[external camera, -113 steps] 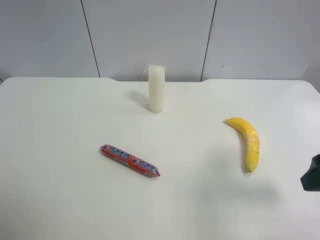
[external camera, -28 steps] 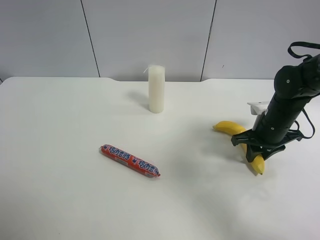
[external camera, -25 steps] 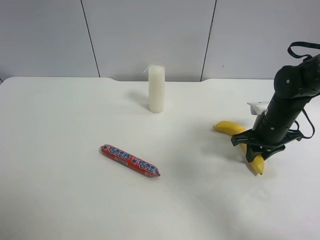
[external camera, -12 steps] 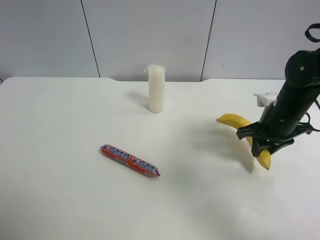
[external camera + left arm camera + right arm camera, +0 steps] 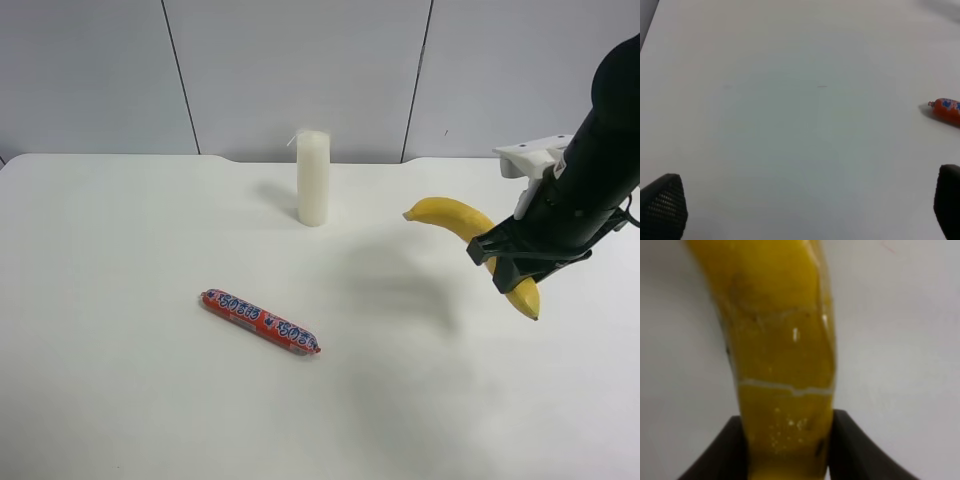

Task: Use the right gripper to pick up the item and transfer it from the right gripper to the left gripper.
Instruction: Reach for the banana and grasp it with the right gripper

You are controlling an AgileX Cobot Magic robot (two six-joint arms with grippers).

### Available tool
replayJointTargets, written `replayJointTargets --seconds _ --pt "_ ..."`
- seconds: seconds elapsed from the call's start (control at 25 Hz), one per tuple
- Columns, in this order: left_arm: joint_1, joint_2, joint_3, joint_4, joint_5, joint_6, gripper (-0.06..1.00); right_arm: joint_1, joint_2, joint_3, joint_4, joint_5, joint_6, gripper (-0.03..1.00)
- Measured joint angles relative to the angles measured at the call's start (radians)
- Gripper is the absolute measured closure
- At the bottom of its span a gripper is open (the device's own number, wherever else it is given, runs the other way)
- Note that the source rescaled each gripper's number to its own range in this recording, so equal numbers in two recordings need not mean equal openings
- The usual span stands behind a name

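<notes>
the banana (image 5: 455, 218) is clamped by the right gripper (image 5: 512, 275), held clear of the table (image 5: 150, 400), its long end left free for the left gripper (image 5: 805, 212), jaws spread wide.

Plain smooth white worktop (image 5: 110, 400) with rounded corners, pale grey panelled wall (image 5: 300, 70) up at 12 o'clock, thin dark seams (image 5: 181, 80) running down it.

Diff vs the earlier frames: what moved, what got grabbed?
The right end effector came in from the exterior view's right, closed on the curved yellow banana that lay on the white table, and has raised it clear of the surface. The red printed sausage stick and the upright white candle stayed put.
</notes>
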Motion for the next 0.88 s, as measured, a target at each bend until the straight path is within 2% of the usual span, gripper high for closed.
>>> replayJointTargets --seconds 0.28,0.4,0.64,0.76,0.88 --pt "0.0 0.0 0.0 0.0 0.0 0.001 -0.06 0.109 -0.019 -0.126 -0.001 0.126 -0.056 0.97" --pt "0.0 0.0 0.0 0.0 0.0 0.001 -0.06 0.154 -0.019 -0.154 -0.002 0.132 -0.078 0.97" --pt "0.0 0.0 0.0 -0.022 0.0 0.031 -0.06 0.311 -0.019 -0.219 -0.039 0.141 -0.114 0.97" --pt "0.0 0.016 0.0 -0.055 0.0 0.079 -0.06 0.38 -0.019 -0.236 -0.057 0.153 -0.153 0.97" --pt "-0.001 0.096 -0.007 -0.139 0.0 0.194 -0.06 0.438 -0.019 -0.244 -0.058 0.159 -0.208 0.97"
